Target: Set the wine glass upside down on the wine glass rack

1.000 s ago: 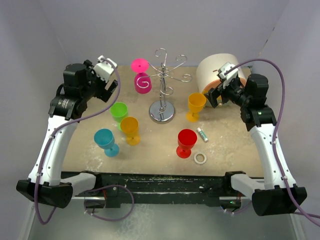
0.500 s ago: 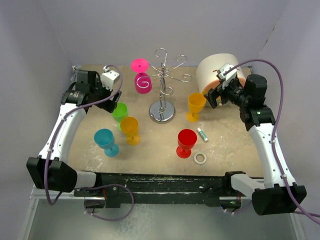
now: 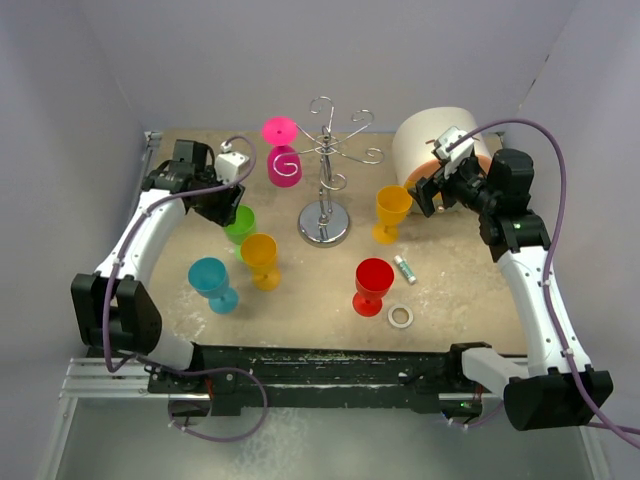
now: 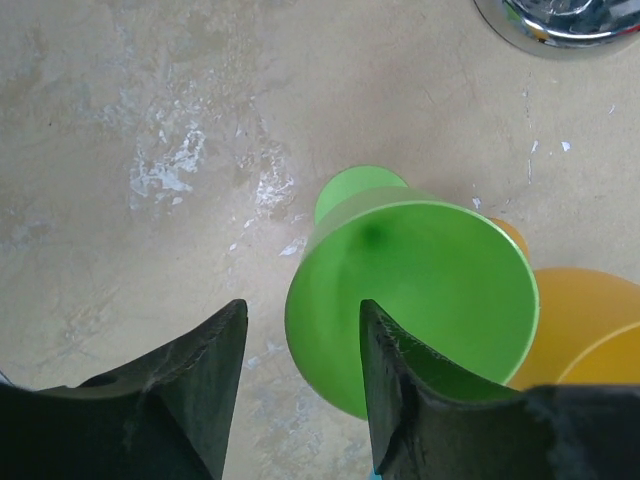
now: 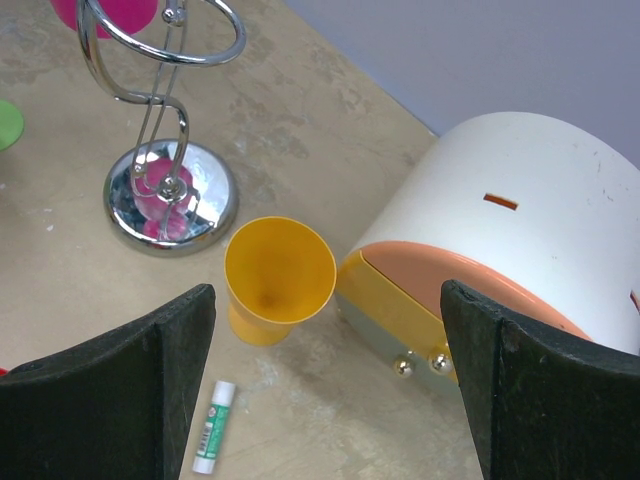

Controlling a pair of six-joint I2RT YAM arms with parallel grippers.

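Left wrist view: hovering low over the worktop (image 4: 120, 120) with the left gripper (image 4: 300, 310) spread open, jaws straddling the near wall of the green wine glass (image 4: 430, 290), one outside the bowl, one over its mouth, gripping nothing yet. Leaving that glass upright on its foot, beside an orange glass (image 4: 590, 320) just right of the jaws, with the wine glass rack (image 4: 565, 20) well ahead and to the right. Holding the right gripper (image 5: 320, 300) wide open and empty, facing a yellow glass (image 5: 280, 275) centred just ahead of its jaws, the rack's mirror base ahead-left, a white-and-orange drawer box (image 5: 520, 210) ahead-right.
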